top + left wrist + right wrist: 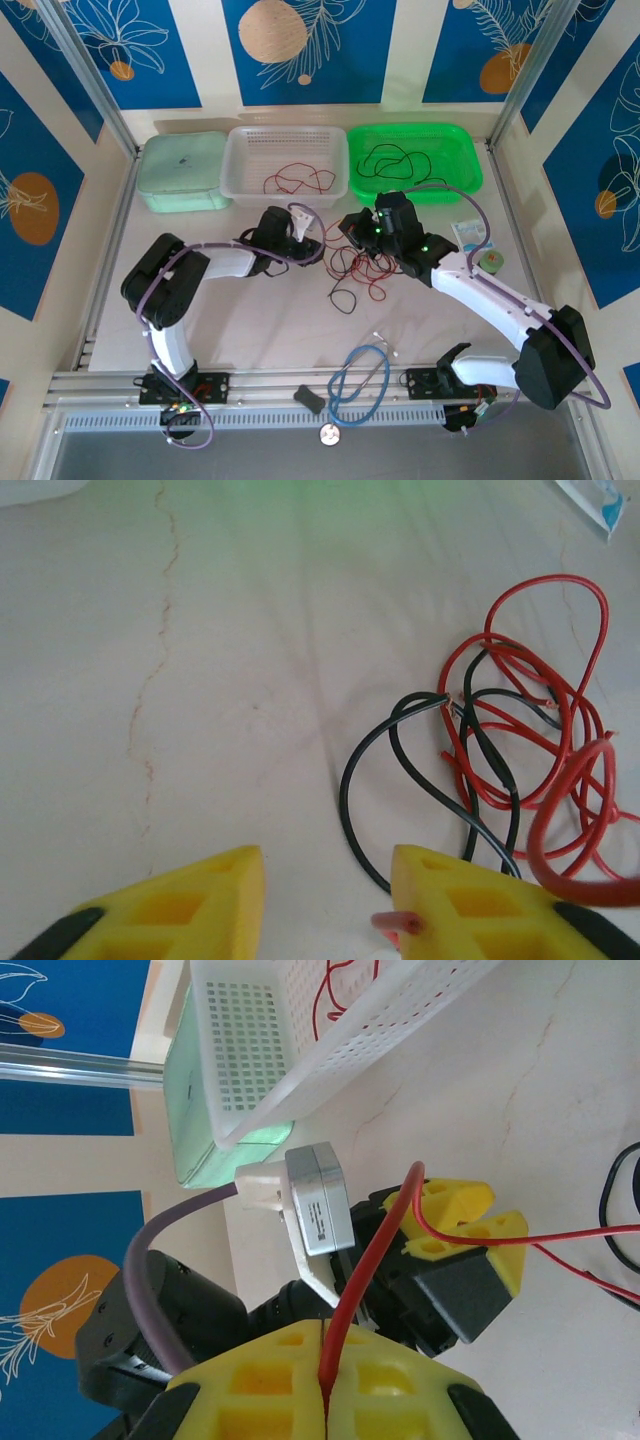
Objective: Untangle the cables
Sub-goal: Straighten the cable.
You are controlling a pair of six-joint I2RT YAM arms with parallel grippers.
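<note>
1. While the red cable (372,1260) is clamped between the closed fingers of the right claw (325,1388), that clamp is best held firm. The strand is thread-thin and is judged likely to slide through the pads.
2. Ahead of that claw, the strand is seen to run up to the left claw (325,915), whose fingers stand apart with a bit of red cable reaching into the gap. A red strand is draped against the outside of one finger (470,900) rather than gripped.
3. The tangle (520,750) of red and black strands is found on the table just ahead of the left claw and off to one side. A black loop (350,780) lies nearest its fingers.
4. Before any pull is made, the strand resting on the left finger should be cleared, or the pull is likely to be taken by that finger instead of the knot.
5. The pull is best made slowly, up and away from the tangle. If the whole knot is lifted with it, the left claw can be closed on the black loop so that the rest is pinned.
6. Beyond both claws, red strands are seen in the basket (245,170) and black ones in the tray (462,178), so the freed red cable is judged to belong in the basket.
</note>
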